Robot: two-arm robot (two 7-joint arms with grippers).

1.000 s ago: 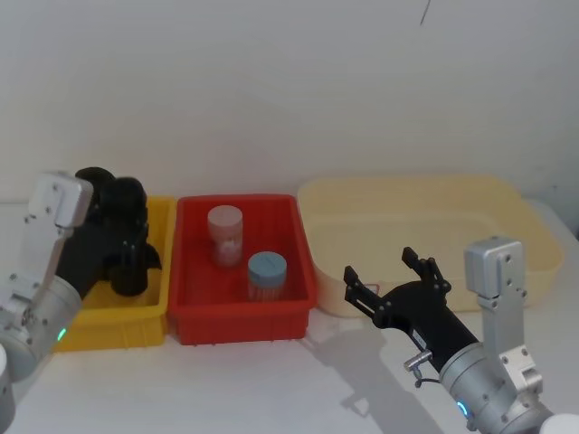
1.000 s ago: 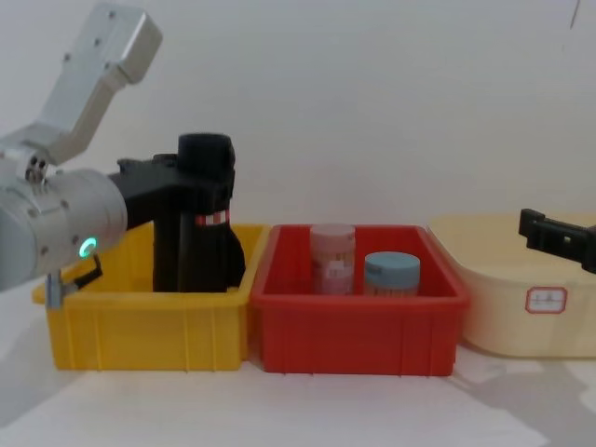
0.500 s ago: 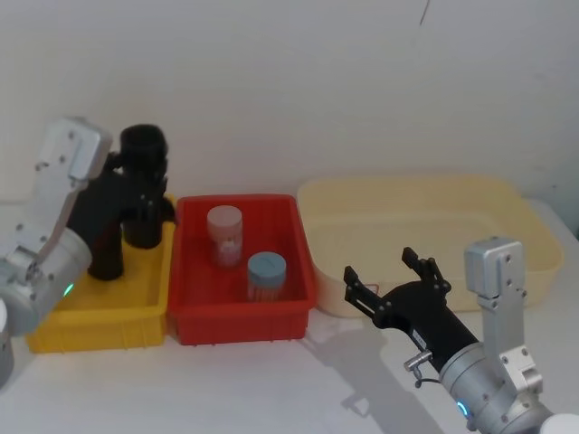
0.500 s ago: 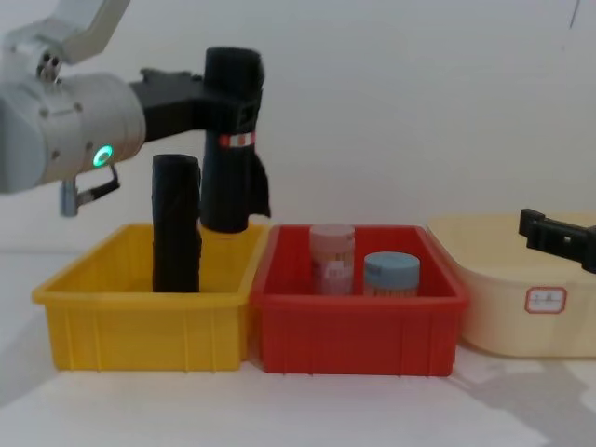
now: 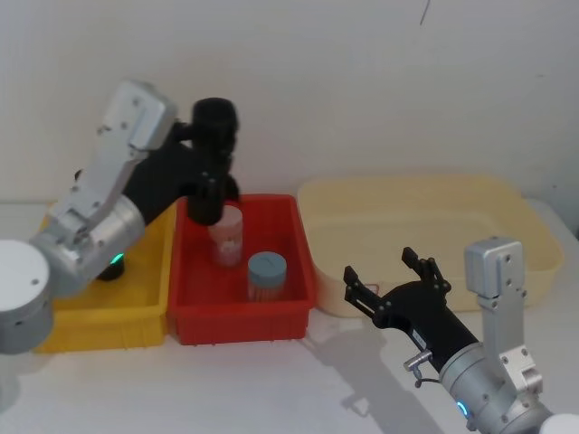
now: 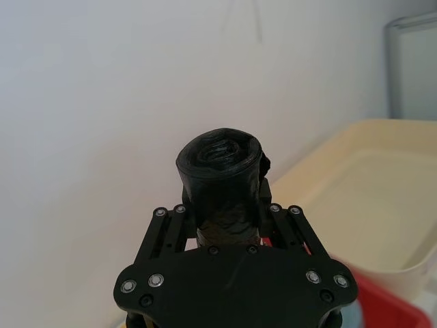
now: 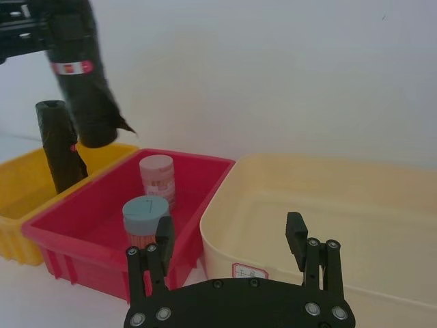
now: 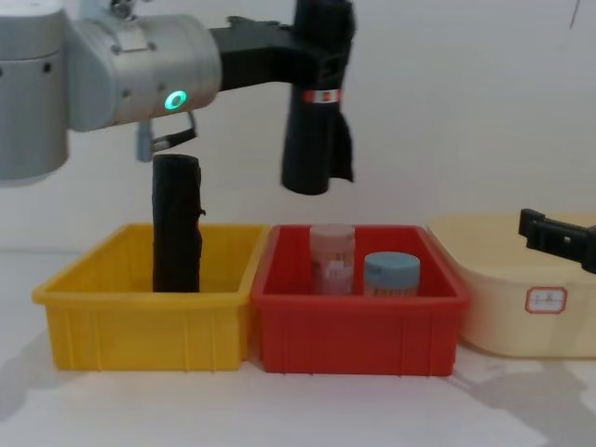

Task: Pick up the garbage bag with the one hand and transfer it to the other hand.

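Note:
The garbage bag point(image 8: 317, 140), a tall black roll with a red-and-white label band and a loose flap, hangs upright in the air above the left part of the red bin point(image 8: 358, 337). My left gripper point(image 8: 321, 51), on the green-ringed wrist, is shut on the bag's upper part. The left wrist view shows the garbage bag's point(image 6: 221, 179) top between the fingers point(image 6: 164, 225). My right gripper point(image 5: 384, 266) stands open and empty low at the right, in front of the cream tub point(image 5: 516, 226), well apart from the garbage bag point(image 5: 212, 172). From the right wrist the garbage bag point(image 7: 83, 82) shows far off.
A plain black roll point(image 8: 177, 223) stands upright in the yellow bin point(image 8: 140, 328). The red bin holds a pink jar point(image 8: 332, 257) and a blue-lidded jar point(image 8: 391, 272). White tabletop lies in front of the bins.
My left gripper has lifted the garbage bag out of the yellow bin and carried it up and rightward over the red bin. The right arm has not moved.

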